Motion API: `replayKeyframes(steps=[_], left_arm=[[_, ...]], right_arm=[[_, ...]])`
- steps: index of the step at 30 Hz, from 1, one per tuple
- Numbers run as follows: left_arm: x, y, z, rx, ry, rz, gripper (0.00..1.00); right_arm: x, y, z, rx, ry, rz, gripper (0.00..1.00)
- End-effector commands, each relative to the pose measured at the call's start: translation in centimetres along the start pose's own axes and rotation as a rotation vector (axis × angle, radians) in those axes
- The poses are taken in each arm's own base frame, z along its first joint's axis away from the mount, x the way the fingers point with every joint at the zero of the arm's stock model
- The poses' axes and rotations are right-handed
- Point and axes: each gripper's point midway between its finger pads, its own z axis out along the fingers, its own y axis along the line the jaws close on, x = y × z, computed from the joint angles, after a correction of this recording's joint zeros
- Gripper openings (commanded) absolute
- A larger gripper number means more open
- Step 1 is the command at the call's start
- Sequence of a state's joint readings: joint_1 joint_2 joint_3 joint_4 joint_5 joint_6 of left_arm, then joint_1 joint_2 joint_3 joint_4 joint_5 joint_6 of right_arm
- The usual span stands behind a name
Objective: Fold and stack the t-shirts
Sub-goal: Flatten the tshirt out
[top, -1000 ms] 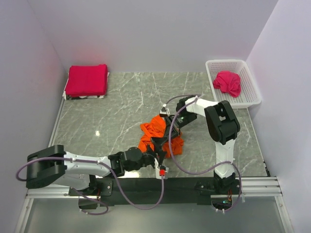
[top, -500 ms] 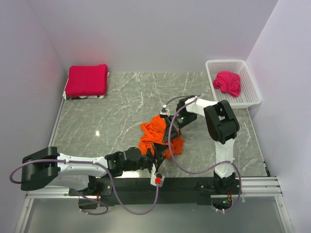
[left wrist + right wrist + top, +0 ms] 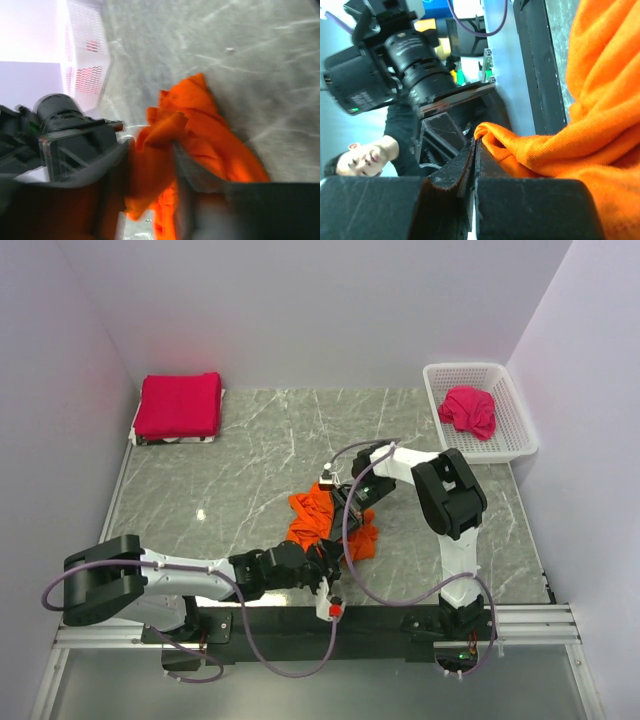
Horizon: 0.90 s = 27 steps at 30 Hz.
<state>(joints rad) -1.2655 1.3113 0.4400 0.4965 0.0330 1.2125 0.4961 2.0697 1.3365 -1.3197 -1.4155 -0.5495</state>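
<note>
The bright orange t-shirt lies crumpled on the table in front of the arms. My right gripper is at its upper right side. In the right wrist view, the right gripper has its jaws pressed together, pinching a fold of the orange t-shirt at the tips. My left gripper is at the shirt's near edge. In the blurred left wrist view, the left gripper has its fingers apart with a fold of the orange t-shirt between them. Folded crimson-pink t-shirts sit at the back left.
A white lattice basket stands at the back right with a crumpled crimson-pink t-shirt inside. Purple cables loop from both arms over the near part of the table. The table's black front rail runs just in front of the left gripper.
My right gripper has barely moved, and the orange cloth lies much as before. The left gripper's fingers have narrowed around a fold at the shirt's near edge.
</note>
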Motion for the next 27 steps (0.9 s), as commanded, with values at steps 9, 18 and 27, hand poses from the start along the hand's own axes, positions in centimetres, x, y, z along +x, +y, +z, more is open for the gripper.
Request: replayKeyframes(steps=[9,18,27], left_arm=[[0.3,5.3,-7.2,-0.041,0.011,-0.238,0.01],[5.0,5.8,-16.9,-0.144,0.212,-0.514,0.01],[10.8,-4.7,-22.1,-0.126,0.526,-0.598,0.01]], right_arm=[[-4.0,2.5,-4.0,0.092,-0.067,-0.043,0.46],[-6.5,-0.6,-13.7,0.474,-0.316,-0.129,0.79],[-3.3,-6.5,-12.4,0.740,-0.250,-0.131,0.77]])
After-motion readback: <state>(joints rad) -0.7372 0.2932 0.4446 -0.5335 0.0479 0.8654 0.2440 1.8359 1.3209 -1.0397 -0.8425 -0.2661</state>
